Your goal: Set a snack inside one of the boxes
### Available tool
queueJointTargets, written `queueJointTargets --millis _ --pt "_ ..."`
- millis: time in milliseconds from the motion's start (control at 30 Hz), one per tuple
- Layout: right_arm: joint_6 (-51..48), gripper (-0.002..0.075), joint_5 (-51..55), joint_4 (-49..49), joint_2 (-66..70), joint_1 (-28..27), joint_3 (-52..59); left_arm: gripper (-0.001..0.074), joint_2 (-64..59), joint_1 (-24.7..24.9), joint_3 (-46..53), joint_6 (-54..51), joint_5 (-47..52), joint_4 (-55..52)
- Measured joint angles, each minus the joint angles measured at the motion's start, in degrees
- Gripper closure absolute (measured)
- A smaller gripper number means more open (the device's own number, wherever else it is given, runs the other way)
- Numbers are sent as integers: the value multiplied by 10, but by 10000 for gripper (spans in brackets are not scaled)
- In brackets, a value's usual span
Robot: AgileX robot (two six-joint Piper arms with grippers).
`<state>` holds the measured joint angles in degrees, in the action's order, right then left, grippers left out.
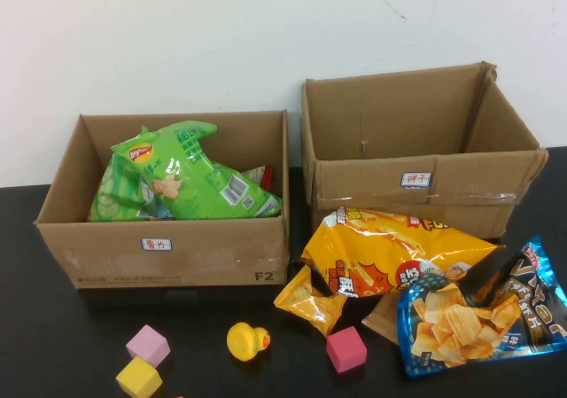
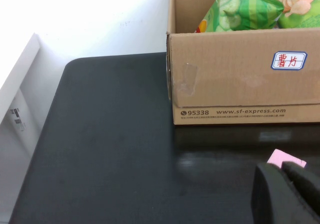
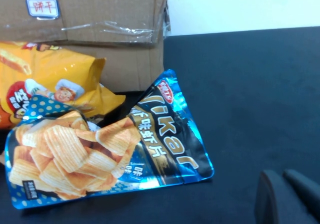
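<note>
The left cardboard box [image 1: 177, 249] holds a green chip bag [image 1: 177, 181]. The right cardboard box [image 1: 416, 150] shows nothing inside. An orange snack bag [image 1: 390, 252], a blue chip bag [image 1: 478, 314] and a small yellow packet [image 1: 310, 300] lie on the black table in front of the right box. Neither arm shows in the high view. My left gripper [image 2: 280, 168] is shut and empty, low over the table in front of the left box [image 2: 240, 84]. My right gripper [image 3: 280, 175] is shut and empty, beside the blue bag [image 3: 100, 149].
A pink cube [image 1: 148, 345], a yellow cube [image 1: 139, 378], a yellow duck [image 1: 247, 340] and a magenta cube [image 1: 345, 349] sit near the table's front. The pink cube [image 2: 286, 158] lies just past my left fingertips. A white wall stands behind the boxes.
</note>
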<state>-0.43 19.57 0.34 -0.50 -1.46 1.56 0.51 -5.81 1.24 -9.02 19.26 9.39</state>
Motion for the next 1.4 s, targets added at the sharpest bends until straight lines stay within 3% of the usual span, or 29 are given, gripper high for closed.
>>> queueJointTargets --millis 267,533,733,867,1000,1133,1267,1400 --pt "4 727 1 70 0 0 0 737 0 0 0 0 0 0" --pt "163 727 10 418 0 0 0 737 0 0 0 0 0 0" --pt "112 727 0 451 0 0 0 737 0 0 0 0 0 0" --pt "-51 727 4 469 0 0 -13 737 0 0 0 0 0 0" --pt "-303 727 52 463 18 0 -119 737 0 0 0 0 0 0" --pt "-501 727 156 364 120 0 -247 737 0 0 0 0 0 0" --pt "-578 727 252 257 254 0 -346 737 0 0 0 0 1 0" --pt "-625 727 299 229 380 17 -429 737 0 0 0 0 1 0"
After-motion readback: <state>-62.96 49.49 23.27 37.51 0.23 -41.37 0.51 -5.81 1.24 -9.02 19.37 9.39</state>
